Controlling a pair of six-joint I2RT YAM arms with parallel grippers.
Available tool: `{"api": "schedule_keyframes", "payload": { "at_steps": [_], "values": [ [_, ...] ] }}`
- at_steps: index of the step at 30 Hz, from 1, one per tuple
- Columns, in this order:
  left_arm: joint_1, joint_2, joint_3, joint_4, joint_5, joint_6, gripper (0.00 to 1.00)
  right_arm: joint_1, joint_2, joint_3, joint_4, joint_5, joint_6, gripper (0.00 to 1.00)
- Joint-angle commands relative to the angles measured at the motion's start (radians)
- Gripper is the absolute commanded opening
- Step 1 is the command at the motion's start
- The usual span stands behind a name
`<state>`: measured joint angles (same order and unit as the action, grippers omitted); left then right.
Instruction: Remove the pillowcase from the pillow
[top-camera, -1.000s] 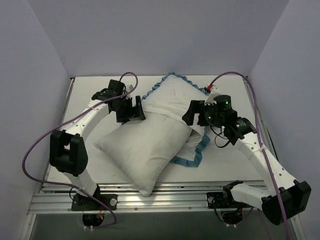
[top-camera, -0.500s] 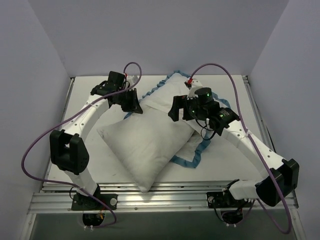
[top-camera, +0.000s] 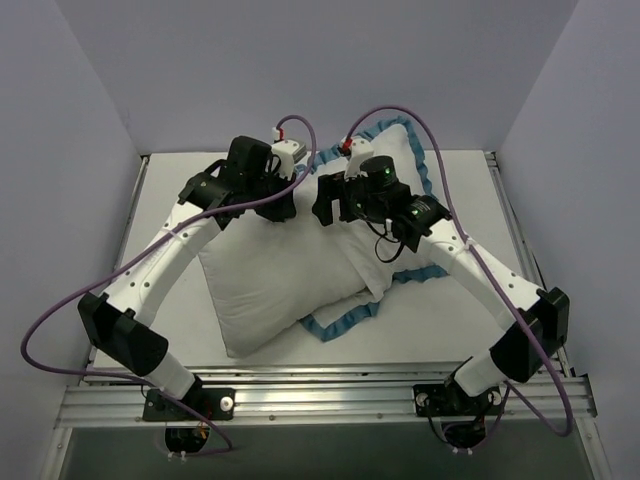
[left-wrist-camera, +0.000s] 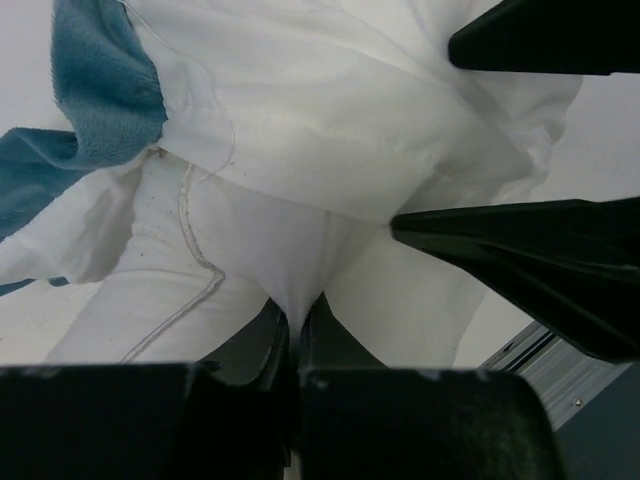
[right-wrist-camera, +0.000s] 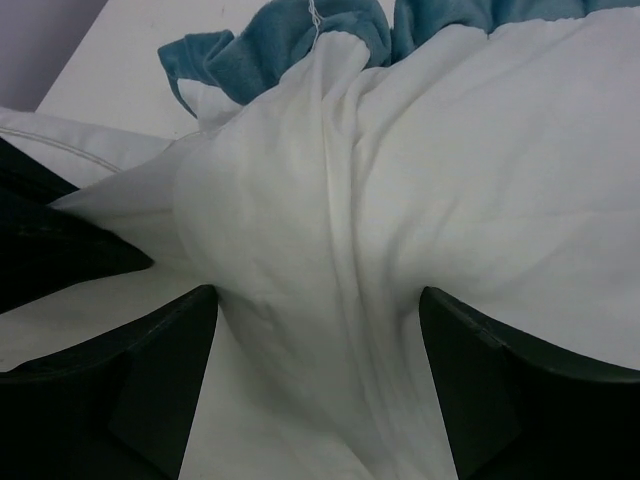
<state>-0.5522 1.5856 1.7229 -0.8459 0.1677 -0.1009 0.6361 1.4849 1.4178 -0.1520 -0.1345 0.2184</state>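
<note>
Stripping step in hand, judged about half done: pillow (top-camera: 262, 285) lies bare toward the near left, its far end tucked under the case (top-camera: 405, 160), which runs off to the far right with blue trim (top-camera: 340, 322) along its near edge. Left gripper (left-wrist-camera: 295, 322) is pinched tight on a thin fold of white cloth. From the piped seam beside it I take this for the pillow's corner, though white on white leaves that unsure. Right gripper (right-wrist-camera: 318, 300) has its jaws wide around a thick bunch of the case's plain side; I cannot tell whether they bear on it. To do it well, the left anchors the pillow low and steady. The right draws the case far-right along the pillow's length, not upward, so the cloth slides rather than dragging the pillow along. The two grippers sit just beside each other, so fingers could clash, or the right could catch pillow along with case. Table (top-camera: 435, 330) is smooth and white, likely little grip to hold the pillow. Pale lilac walls (top-camera: 300, 70) close three sides. Metal rail (top-camera: 320, 395) runs along the near edge.
</note>
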Motion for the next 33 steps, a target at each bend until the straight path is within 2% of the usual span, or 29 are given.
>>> {"api": "schedule_keyframes", "payload": {
  "at_steps": [1,2,5,6,8,9,12,15,16,19,20,24,31,33],
  "values": [
    [-0.005,-0.072,0.044,0.061,-0.040,0.029,0.02,0.019,0.058,0.030,0.034,0.024,-0.024,0.77],
    [-0.006,-0.076,0.040,0.061,-0.042,0.029,0.02,0.022,0.067,0.035,0.025,0.029,-0.022,0.75],
    [-0.008,-0.091,0.034,0.057,-0.046,0.030,0.02,0.031,0.081,0.021,0.031,0.102,-0.016,0.55],
    [-0.008,-0.096,0.032,0.057,-0.046,0.030,0.02,0.030,0.080,0.009,0.029,0.125,-0.016,0.37],
    [-0.008,-0.113,0.026,0.057,-0.050,0.030,0.02,0.028,0.080,0.003,0.014,0.189,-0.027,0.20],
    [-0.008,-0.119,0.021,0.051,-0.059,0.029,0.02,0.024,0.083,0.003,0.003,0.247,-0.028,0.02],
    [-0.008,-0.148,0.014,0.024,-0.080,0.020,0.02,-0.015,0.083,0.001,-0.033,0.326,-0.024,0.00],
    [-0.003,-0.197,-0.002,-0.007,-0.108,-0.003,0.02,-0.123,0.057,-0.008,-0.050,0.335,0.027,0.00],
    [-0.003,-0.226,-0.014,-0.015,-0.128,-0.013,0.02,-0.197,0.048,-0.014,-0.055,0.332,0.044,0.00],
    [0.005,-0.278,-0.043,-0.054,-0.157,-0.048,0.02,-0.327,0.029,0.003,-0.087,0.255,0.123,0.00],
    [0.008,-0.324,-0.060,-0.061,-0.155,-0.052,0.02,-0.420,0.029,0.015,-0.098,0.224,0.140,0.00],
    [0.031,-0.436,-0.147,-0.077,-0.146,-0.089,0.02,-0.568,0.047,0.056,-0.129,0.176,0.183,0.00],
    [0.093,-0.611,-0.272,-0.166,-0.190,-0.180,0.02,-0.697,0.098,0.104,-0.141,0.141,0.220,0.00],
    [0.124,-0.631,-0.319,-0.173,-0.227,-0.186,0.02,-0.697,0.101,0.092,-0.117,0.054,0.220,0.00]
  ]
}}
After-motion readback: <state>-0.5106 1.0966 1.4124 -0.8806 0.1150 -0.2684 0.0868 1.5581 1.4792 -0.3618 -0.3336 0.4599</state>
